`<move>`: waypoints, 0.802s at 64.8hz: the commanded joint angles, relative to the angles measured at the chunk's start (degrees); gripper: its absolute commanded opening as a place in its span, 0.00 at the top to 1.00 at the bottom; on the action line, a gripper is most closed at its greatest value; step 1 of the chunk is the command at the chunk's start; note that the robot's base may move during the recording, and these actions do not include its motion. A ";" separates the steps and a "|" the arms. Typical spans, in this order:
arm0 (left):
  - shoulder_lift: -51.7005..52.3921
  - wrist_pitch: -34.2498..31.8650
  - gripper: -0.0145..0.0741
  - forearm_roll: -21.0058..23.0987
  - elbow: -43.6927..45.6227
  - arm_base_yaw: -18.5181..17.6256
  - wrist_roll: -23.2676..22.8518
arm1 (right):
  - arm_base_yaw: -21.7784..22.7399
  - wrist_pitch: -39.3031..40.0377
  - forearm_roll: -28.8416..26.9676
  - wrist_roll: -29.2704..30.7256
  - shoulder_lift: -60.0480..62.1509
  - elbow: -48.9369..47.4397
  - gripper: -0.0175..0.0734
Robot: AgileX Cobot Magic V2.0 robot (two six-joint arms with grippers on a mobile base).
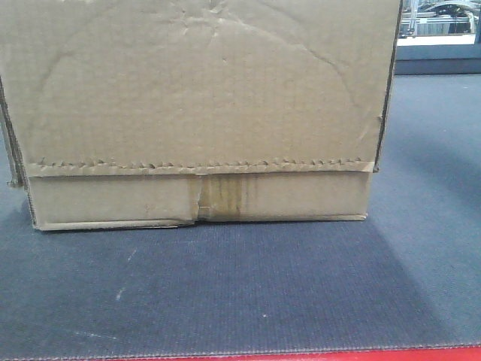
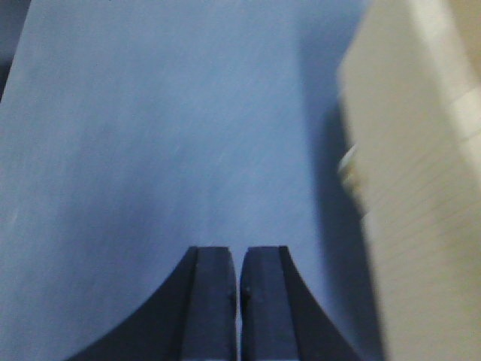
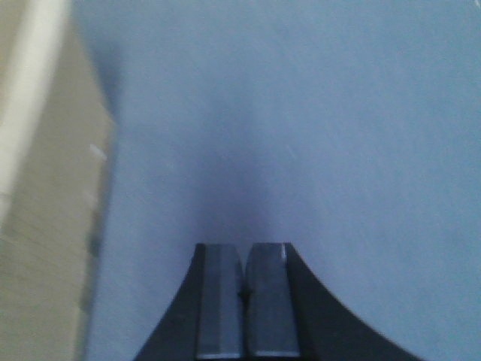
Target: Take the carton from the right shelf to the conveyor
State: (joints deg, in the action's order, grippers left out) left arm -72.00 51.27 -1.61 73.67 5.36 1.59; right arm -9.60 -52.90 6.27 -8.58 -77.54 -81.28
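the carton (image 1: pixel 199 113) sits flat on the conveyor (image 1: pixel 240 293), between the left gripper (image 2: pixel 239 289) and right gripper (image 3: pixel 244 297), each just beside a side wall, fingers together, holding nothing, likely since delivery looks done.

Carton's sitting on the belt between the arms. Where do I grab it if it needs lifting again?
Probably by its two side walls, one arm from each side. The carton looks too wide for either gripper's jaws, which are shut now, so squeeze it between the left gripper and right gripper. Press above the jagged tape strip, where the walls look flat. It sits upright on the conveyor.
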 commanded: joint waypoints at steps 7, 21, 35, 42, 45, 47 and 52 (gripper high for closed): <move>8.30 -10.40 0.81 2.34 -13.69 1.75 3.97 | 1.49 9.29 0.56 -0.08 7.93 13.63 0.89; 20.74 -22.55 0.81 2.58 -29.32 1.62 3.97 | 1.49 20.56 0.56 0.14 18.88 29.40 0.89; 34.82 -32.02 0.81 2.34 -41.19 1.62 4.05 | 1.49 31.31 0.56 0.70 32.97 43.33 0.89; 41.66 -33.53 0.81 2.34 -44.49 1.62 4.05 | 1.49 33.93 0.78 0.85 39.96 48.16 0.89; 44.09 -33.53 0.81 2.34 -45.30 1.62 4.05 | 1.49 34.40 0.78 1.37 44.00 50.24 0.89; 45.58 -33.53 0.81 2.34 -45.68 1.62 4.05 | 1.49 34.78 0.78 1.86 46.29 51.23 0.89; 49.03 -33.53 0.81 2.34 -46.51 1.62 4.05 | 1.49 34.90 0.78 2.95 52.07 53.08 0.89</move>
State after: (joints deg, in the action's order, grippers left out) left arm -26.79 19.43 0.42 28.03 6.92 5.43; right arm -8.34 -20.62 6.30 -7.31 -31.81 -30.18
